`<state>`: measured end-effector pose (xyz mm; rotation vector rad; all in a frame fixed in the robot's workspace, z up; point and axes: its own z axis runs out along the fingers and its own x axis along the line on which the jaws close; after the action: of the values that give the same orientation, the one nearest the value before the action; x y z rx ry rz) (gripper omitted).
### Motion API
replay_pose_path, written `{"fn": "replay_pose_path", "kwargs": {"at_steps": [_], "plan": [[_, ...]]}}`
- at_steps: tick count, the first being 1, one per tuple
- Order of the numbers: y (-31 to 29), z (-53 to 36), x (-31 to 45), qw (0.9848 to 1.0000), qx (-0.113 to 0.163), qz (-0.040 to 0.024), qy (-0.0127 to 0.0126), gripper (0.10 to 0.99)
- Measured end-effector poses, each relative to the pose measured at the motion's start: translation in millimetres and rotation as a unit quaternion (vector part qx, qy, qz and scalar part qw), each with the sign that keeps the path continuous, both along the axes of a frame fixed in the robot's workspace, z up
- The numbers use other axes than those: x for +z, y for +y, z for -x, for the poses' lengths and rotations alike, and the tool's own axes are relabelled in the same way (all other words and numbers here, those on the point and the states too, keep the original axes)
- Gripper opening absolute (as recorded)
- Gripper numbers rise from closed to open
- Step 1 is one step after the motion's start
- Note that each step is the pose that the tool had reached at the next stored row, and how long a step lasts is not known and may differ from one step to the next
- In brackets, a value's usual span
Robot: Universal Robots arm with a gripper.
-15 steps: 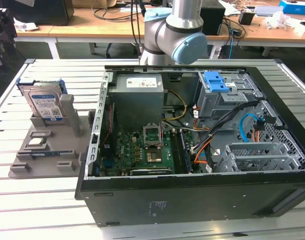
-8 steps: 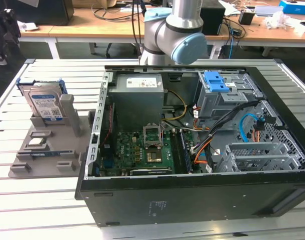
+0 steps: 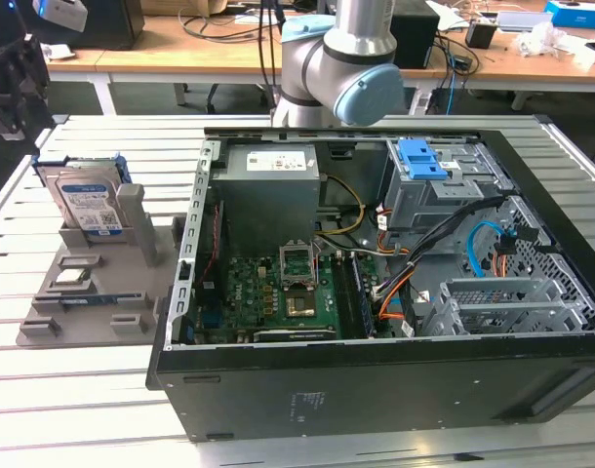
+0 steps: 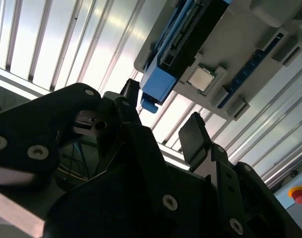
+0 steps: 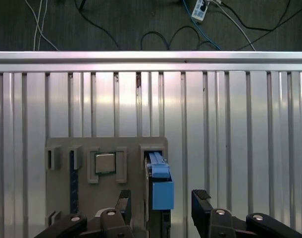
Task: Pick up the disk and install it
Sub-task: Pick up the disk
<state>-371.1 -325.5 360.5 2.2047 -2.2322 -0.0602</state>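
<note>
A slatted aluminium tabletop fills the foreground, with wooden desks and loose cables in the room behind it. From the open black metal computer case, the flat rectangular silver metal disk, with its blue-and-white label and blue plastic carrier frame, stands at about nine o'clock in the exterior view. It stands on edge in a slot of a grey plastic holder, label facing the camera. It is well apart from the case. A small square silver chip lies flat in the same holder, just beside the disk at its six o'clock.

In the first wrist view the black two-fingered tool is spread wide and holds nothing. The disk shows edge-on there, and its blue frame runs along the gap between the two fingers. Its long top edge points to the tool's twelve o'clock. The fingers flank the broad faces, and the gap looks wider than the disk is thick. I judge that nothing touches yet.

The second wrist view shows the tool equally wide, with the blue end of the disk near the fingertips and the chip just beside it.
</note>
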Motion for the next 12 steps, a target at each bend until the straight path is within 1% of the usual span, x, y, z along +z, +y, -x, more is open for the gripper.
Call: {"fn": "replay_pose_path", "kwargs": {"at_steps": [3, 5, 8, 12], "plan": [[0.0, -2.9, -6.7, 1.0000, 0.001, 0.0015, -0.0001, 0.600], [0.1, -5.3, -12.7, 1.0000, 0.002, 0.0039, 0.0000, 0.600], [0.1, -7.7, -18.6, 1.0000, 0.004, 0.0064, 0.0000, 0.600], [0.4, -11.4, -26.4, 0.9999, 0.007, 0.0081, -0.0001, 0.600]]}}
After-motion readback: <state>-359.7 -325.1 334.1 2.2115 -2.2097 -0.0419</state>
